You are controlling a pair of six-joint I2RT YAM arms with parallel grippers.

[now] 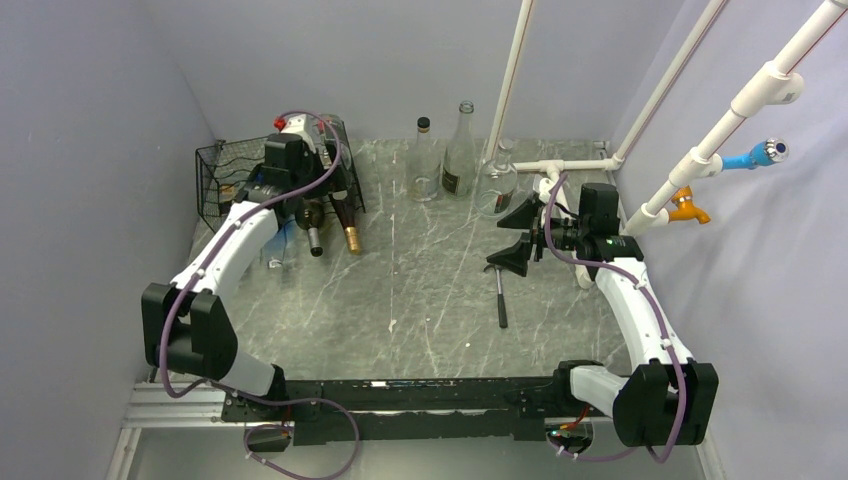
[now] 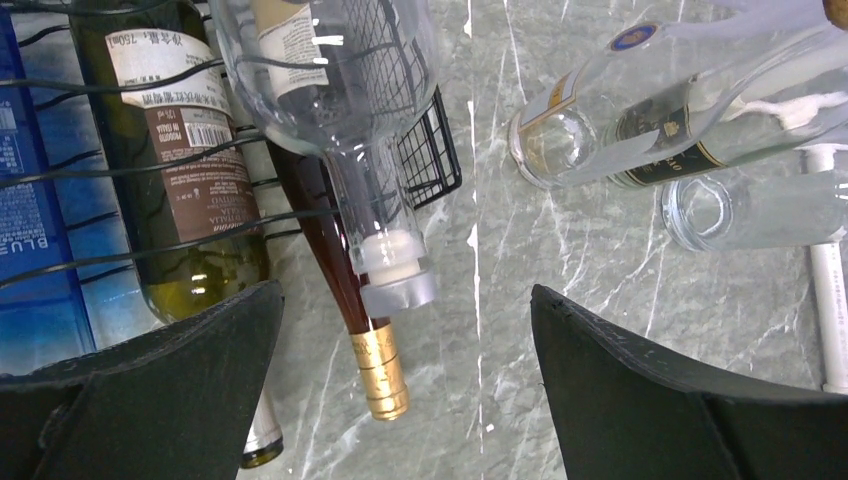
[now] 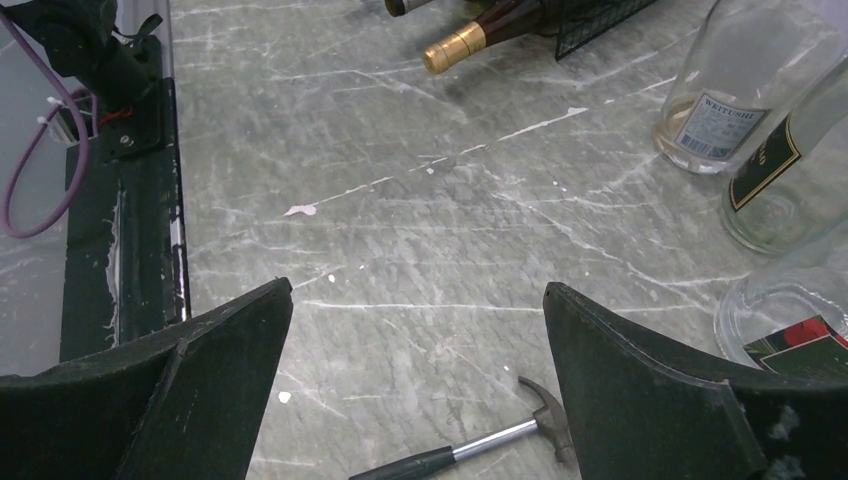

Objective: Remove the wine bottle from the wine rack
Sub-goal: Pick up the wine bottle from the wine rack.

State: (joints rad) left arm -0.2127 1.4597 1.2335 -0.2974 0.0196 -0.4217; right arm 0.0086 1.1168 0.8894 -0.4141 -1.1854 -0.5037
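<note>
The black wire wine rack [image 1: 212, 172] stands at the back left, with my left arm reaching over it. Wine bottles lie in it with their necks poking out at the front: a green one with a brown label [image 2: 180, 170], a clear one with a grey stopper [image 2: 335, 90], and a dark red one with a gold cap [image 2: 382, 372]. My left gripper [image 2: 405, 290] hangs open above those necks and holds nothing. On the right side my right gripper [image 1: 518, 235] is open and empty, well away from the rack, above bare tabletop [image 3: 418, 285].
Three glass bottles [image 1: 459, 150] stand at the back middle, close to my right gripper. A hammer [image 1: 498, 290] lies on the marble table below that gripper. White pipes [image 1: 510, 80] rise at the back right. Walls close in on the left, right and back.
</note>
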